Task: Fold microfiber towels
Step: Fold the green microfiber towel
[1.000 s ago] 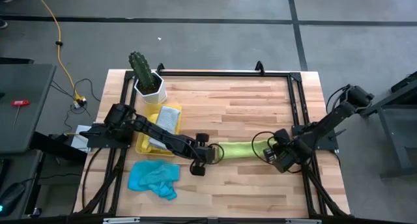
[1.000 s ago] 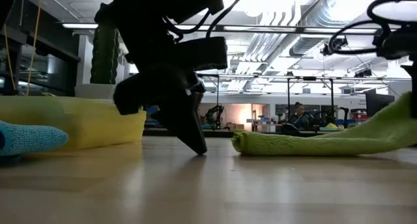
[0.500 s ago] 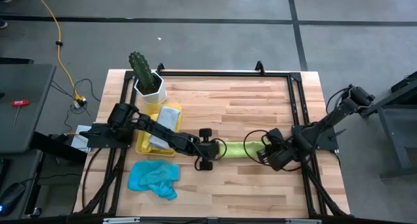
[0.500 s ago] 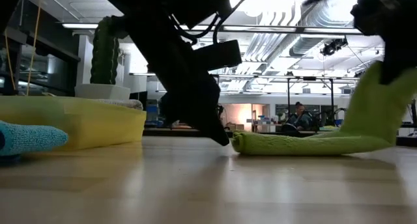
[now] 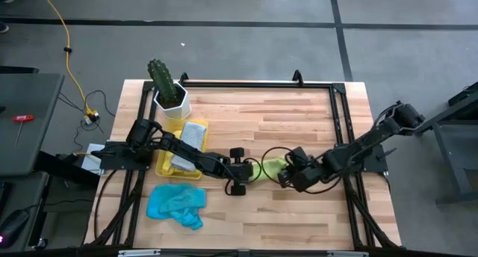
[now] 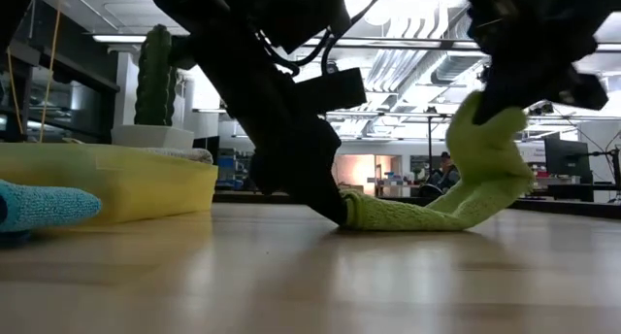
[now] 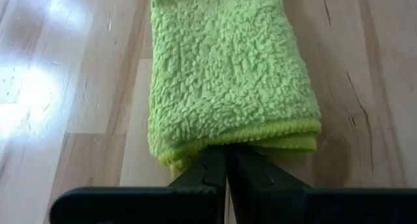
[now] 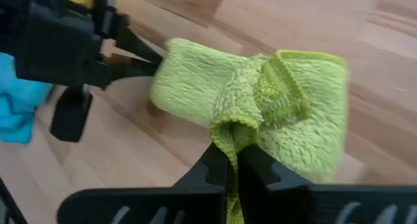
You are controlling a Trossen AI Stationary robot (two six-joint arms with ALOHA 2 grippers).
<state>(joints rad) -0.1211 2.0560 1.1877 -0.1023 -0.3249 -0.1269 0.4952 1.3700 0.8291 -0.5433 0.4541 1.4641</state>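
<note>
L fingers (image 7: 227, 175) + R fingers (image 8: 232, 168) each clamp lime towel (image 5: 270, 167) edge; R end lifted mid-table.

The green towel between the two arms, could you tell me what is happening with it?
Both arms are folding the green towel mid-table. The left hand is shut on one end, pinning it at the wood. The right hand is shut on the other end, held above the table and bent over toward the left one. A blue towel lies crumpled near the table's front edge, beside the yellow tray.
</note>
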